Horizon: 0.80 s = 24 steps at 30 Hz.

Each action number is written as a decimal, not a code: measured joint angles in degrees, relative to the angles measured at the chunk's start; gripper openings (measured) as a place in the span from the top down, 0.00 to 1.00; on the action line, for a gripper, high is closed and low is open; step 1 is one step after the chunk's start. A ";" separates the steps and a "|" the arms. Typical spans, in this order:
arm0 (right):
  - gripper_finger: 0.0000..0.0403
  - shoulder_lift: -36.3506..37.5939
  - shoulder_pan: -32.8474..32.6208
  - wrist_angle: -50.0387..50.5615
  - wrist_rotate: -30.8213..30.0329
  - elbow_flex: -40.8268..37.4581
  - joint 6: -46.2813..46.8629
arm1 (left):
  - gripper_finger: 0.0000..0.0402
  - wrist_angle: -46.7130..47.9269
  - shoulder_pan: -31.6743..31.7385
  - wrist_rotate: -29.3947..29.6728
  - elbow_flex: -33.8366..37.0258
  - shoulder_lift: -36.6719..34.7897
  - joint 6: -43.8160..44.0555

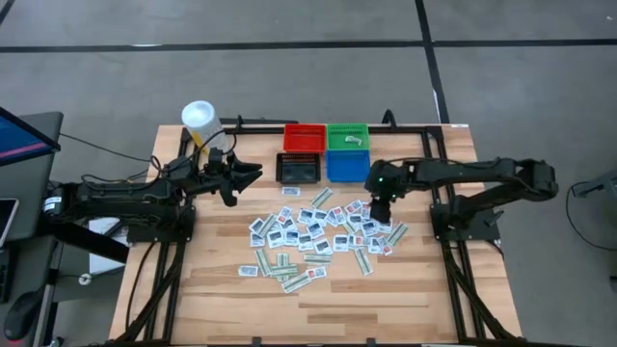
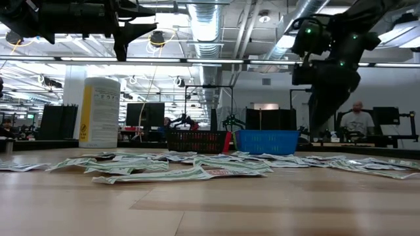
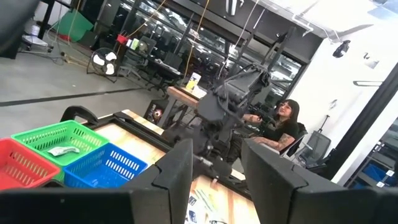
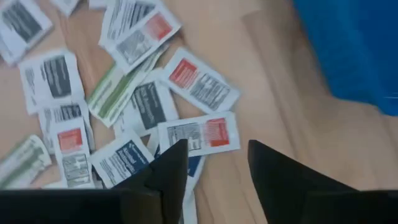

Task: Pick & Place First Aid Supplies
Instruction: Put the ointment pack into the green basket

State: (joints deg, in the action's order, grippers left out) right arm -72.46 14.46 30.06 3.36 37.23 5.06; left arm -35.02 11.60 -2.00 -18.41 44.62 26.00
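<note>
Across the wooden table [image 1: 318, 299] lie scattered first aid supplies [image 1: 318, 236] (bins behind them). Above their right edge, the right gripper [image 4: 214, 162] hangs parted, empty; the left gripper [image 3: 216, 168], also parted, waits left of them.

White packets [image 4: 198, 133] bear red, dark or green print; bins [image 1: 324, 152] are red, green, black, blue.

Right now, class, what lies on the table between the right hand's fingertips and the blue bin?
In the right wrist view, only bare wood lies between the open right hand and the blue bin; the nearest packet sits on its other side.
</note>
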 joint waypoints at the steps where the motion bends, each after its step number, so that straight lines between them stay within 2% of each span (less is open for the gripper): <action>1: 0.57 -0.83 -0.39 -0.24 0.00 0.00 -0.55 | 0.65 0.02 0.00 0.00 0.01 0.00 0.02; 7: 0.47 -6.29 -1.99 -4.44 -0.24 0.00 -3.63 | 0.65 0.00 0.00 0.00 0.00 0.00 1.29; 11: 0.44 -9.72 -1.82 -6.16 -0.28 -0.02 -4.90 | 0.65 0.00 0.00 0.01 0.00 0.00 1.29; 24: 0.48 -16.78 0.68 -7.76 -0.44 0.24 -7.19 | 0.65 0.00 0.00 0.02 0.00 0.00 1.29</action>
State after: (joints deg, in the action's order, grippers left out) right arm -89.24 15.14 22.30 2.92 37.47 -2.13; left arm -35.03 11.60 -1.98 -18.41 44.62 27.29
